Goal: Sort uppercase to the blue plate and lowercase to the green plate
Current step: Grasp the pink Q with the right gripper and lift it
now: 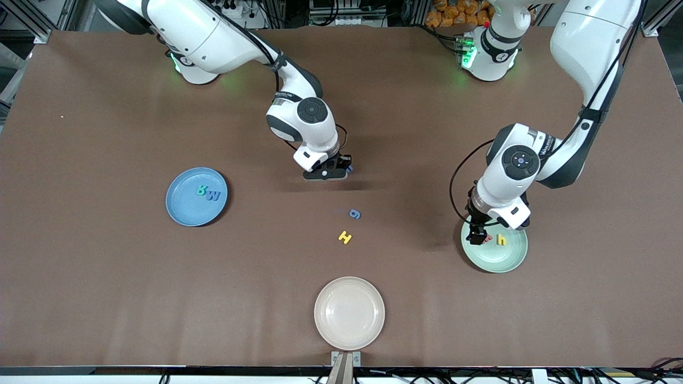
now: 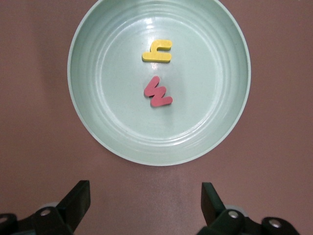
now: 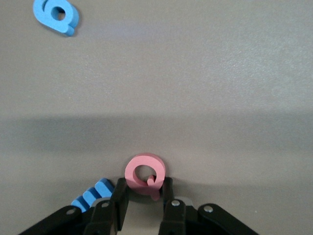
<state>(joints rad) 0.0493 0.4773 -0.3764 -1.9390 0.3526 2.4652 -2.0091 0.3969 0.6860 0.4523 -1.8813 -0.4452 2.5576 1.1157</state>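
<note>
My right gripper [image 1: 326,173] [image 3: 145,188] is low over the middle of the table, shut on the red round uppercase letter [image 3: 145,174]. The blue m-like lowercase letter [image 3: 93,193] [image 1: 349,168] lies right beside its fingers. Nearer the front camera lie the blue g [image 1: 355,214] [image 3: 57,14] and the yellow H [image 1: 345,237]. The blue plate [image 1: 176,213] holds the teal R [image 1: 201,190] and blue W [image 1: 213,196]. The green plate [image 1: 501,261] [image 2: 98,132] holds the yellow h [image 2: 158,51] and red w [image 2: 157,92]. My left gripper [image 1: 476,234] [image 2: 145,193] hangs open at that plate's rim, empty.
A cream plate [image 1: 349,313] with nothing in it stands near the table's front edge, in the middle. The blue plate is toward the right arm's end of the brown table, the green plate toward the left arm's end.
</note>
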